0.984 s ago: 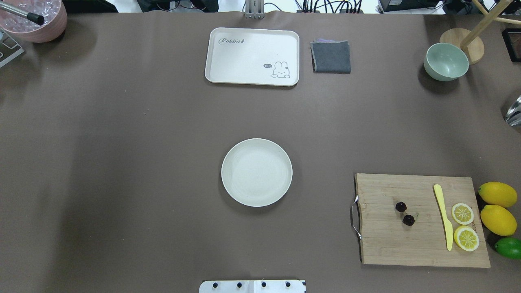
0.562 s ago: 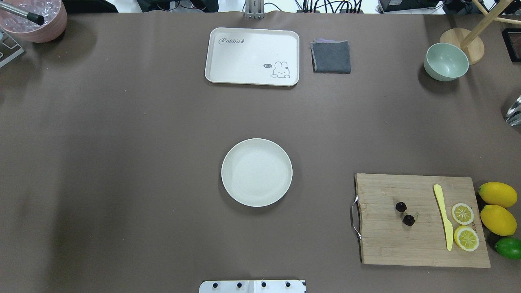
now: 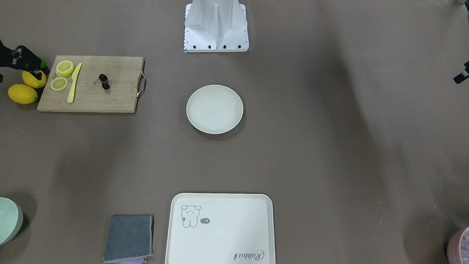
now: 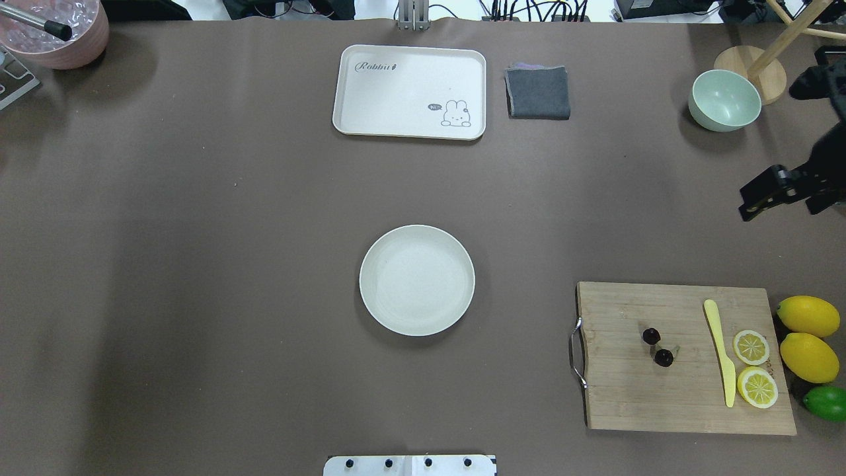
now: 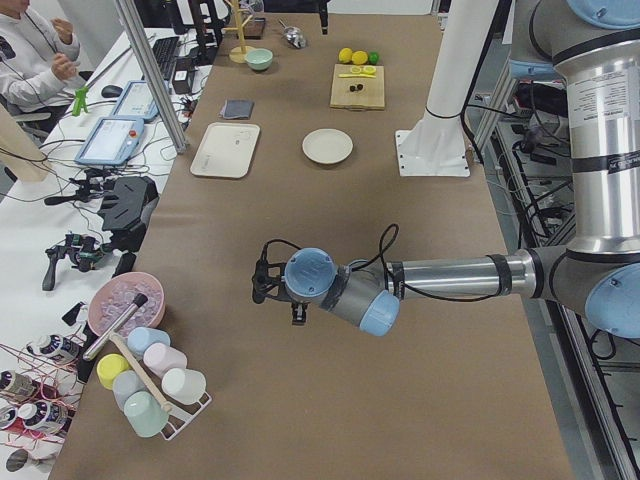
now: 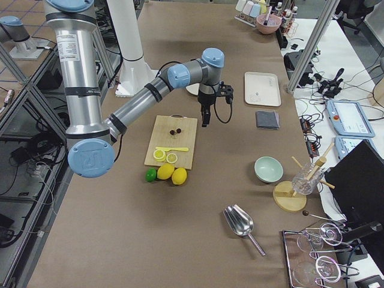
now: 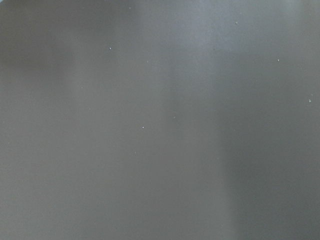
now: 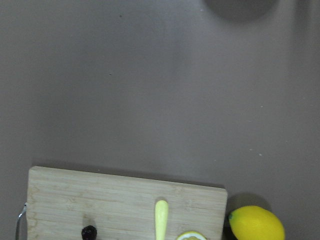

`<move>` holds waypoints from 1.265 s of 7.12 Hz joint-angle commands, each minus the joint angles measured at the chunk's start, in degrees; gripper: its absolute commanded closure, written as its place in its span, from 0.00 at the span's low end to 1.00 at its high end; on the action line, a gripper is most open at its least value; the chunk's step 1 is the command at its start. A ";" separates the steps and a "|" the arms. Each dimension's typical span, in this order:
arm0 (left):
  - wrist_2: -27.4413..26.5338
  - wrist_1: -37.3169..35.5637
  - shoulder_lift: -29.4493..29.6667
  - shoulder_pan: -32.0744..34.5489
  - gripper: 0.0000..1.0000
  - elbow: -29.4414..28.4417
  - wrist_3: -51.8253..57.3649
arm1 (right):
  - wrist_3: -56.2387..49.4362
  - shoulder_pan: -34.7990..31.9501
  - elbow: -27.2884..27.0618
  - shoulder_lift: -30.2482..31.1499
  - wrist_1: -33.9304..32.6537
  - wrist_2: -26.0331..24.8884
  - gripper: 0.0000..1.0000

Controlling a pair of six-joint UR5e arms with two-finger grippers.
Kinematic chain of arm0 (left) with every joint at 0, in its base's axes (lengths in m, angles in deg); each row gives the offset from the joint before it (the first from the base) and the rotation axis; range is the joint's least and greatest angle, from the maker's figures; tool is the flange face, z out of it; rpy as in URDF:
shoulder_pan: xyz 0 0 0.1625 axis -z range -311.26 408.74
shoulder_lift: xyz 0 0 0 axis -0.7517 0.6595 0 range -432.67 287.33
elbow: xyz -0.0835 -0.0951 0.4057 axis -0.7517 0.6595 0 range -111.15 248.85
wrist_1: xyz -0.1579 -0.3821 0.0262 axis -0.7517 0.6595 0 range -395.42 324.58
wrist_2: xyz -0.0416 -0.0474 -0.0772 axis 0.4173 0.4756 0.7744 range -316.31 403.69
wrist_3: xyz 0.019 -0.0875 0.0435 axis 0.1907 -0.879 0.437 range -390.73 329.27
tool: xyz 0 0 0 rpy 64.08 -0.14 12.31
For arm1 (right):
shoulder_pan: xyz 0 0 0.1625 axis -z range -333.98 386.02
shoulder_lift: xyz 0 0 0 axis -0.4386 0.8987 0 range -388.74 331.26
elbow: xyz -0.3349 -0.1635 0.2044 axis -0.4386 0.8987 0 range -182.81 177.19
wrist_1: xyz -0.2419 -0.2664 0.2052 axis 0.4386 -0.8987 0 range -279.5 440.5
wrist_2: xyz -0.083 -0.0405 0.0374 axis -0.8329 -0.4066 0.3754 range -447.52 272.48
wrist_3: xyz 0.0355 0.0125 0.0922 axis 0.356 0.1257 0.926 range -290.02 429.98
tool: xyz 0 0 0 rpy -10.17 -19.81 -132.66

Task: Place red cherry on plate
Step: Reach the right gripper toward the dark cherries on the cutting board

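The red cherry (image 4: 663, 357), a dark glossy pair on thin stems, lies on the wooden cutting board (image 4: 628, 396). The same pair shows in the front view as the cherry (image 3: 104, 82) and at the bottom edge of the right wrist view (image 8: 89, 232). The round cream plate (image 4: 416, 280) sits empty at mid-table, well left of the board. My right gripper (image 4: 753, 203) hovers above the table beyond the board's far right corner, apart from the cherry; it is open. My left gripper (image 5: 262, 290) hangs over bare table far to the left, also open.
On the board lie a yellow knife (image 4: 720, 350) and two lemon slices (image 4: 751, 347). Two lemons (image 4: 807, 316) and a lime (image 4: 826, 402) sit right of it. A green bowl (image 4: 724, 99), grey cloth (image 4: 538, 92) and rabbit tray (image 4: 410, 91) line the far side.
My right gripper has come into the overhead view at the right edge, where it did not show before. The cherry, the plate and the board have not moved.
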State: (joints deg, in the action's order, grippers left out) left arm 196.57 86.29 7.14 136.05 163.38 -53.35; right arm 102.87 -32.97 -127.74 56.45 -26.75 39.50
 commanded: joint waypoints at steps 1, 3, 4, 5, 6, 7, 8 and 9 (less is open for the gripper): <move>0.14 -0.25 -0.09 -0.12 0.03 0.13 0.03 | 7.36 7.81 -0.14 3.82 8.00 -2.64 0.02; -0.03 -0.25 -0.01 -0.30 0.03 0.13 0.03 | 16.19 16.49 0.99 8.05 17.64 -8.69 0.04; -0.21 -0.25 0.00 -0.30 0.03 0.04 0.03 | 20.33 21.32 2.57 9.98 23.26 -12.20 0.04; -0.38 -0.25 0.00 -0.30 0.03 -0.13 0.03 | 21.85 22.76 5.80 12.00 30.97 -12.76 0.05; -0.56 -0.25 0.00 -0.13 0.03 0.13 0.03 | 22.56 23.21 8.18 13.24 36.53 -13.46 0.06; -0.65 -0.17 0.00 -0.04 0.03 0.57 0.21 | 23.44 24.00 8.29 13.86 37.19 -14.25 0.06; -0.65 -0.17 -0.09 -0.12 0.03 0.66 0.30 | 25.01 25.83 8.21 13.95 37.20 -16.52 0.06; -0.74 -0.17 -0.01 -0.13 0.03 0.66 0.30 | 27.20 27.85 7.86 13.87 37.20 -18.20 0.09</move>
State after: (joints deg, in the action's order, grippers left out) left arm 195.92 86.12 7.10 135.93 163.94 -53.11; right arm 127.69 -7.43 -119.75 70.18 9.99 23.49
